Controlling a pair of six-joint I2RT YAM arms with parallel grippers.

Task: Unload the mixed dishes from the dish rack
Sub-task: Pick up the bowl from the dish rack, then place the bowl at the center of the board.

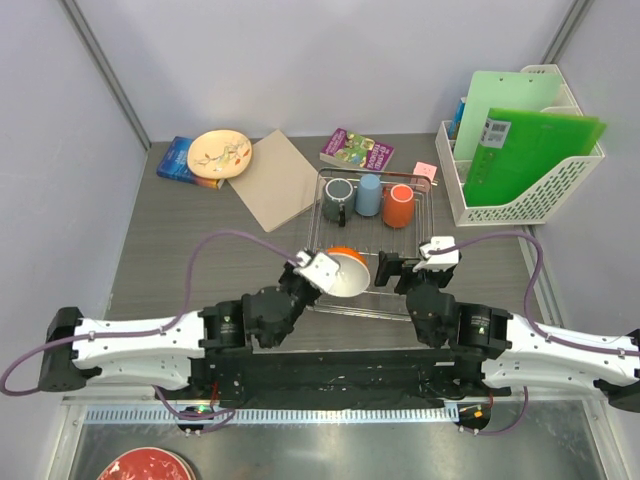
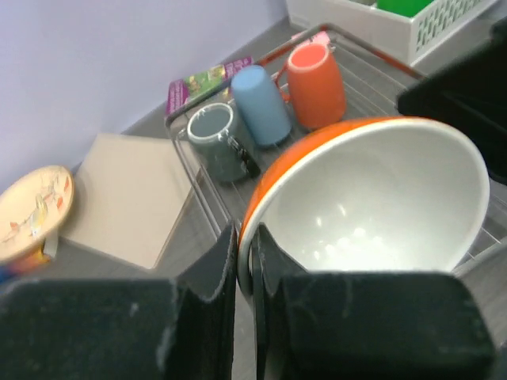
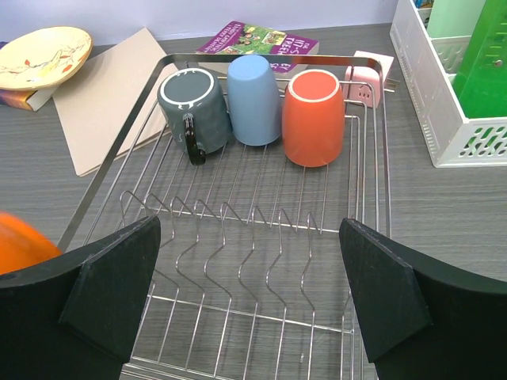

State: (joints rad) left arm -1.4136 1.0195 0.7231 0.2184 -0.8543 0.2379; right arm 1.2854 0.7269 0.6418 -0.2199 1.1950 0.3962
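Note:
The chrome wire dish rack [image 1: 441, 215] stands mid-table. At its far end lie a grey handled mug [image 1: 338, 198], a light-blue cup [image 1: 369, 194] and an orange cup [image 1: 398, 205]. My left gripper [image 1: 318, 268] is shut on the rim of a bowl [image 1: 347, 273], white inside and orange outside, tilted over the rack's near left corner. In the left wrist view the fingers [image 2: 215, 265] pinch the bowl's rim [image 2: 372, 214]. My right gripper [image 3: 249, 293] is open and empty above the rack's bare plate slots [image 3: 238, 237]. A cream speckled plate [image 1: 220, 155] lies outside the rack at the far left.
A beige board [image 1: 275, 178] lies left of the rack, a purple book [image 1: 357, 150] and a pink item [image 1: 425, 171] behind it. A white lattice basket [image 1: 515, 205] with green folders stands at the right. The cream plate rests on a blue book [image 1: 180, 165]. A red plate [image 1: 143, 467] lies below the table's near edge.

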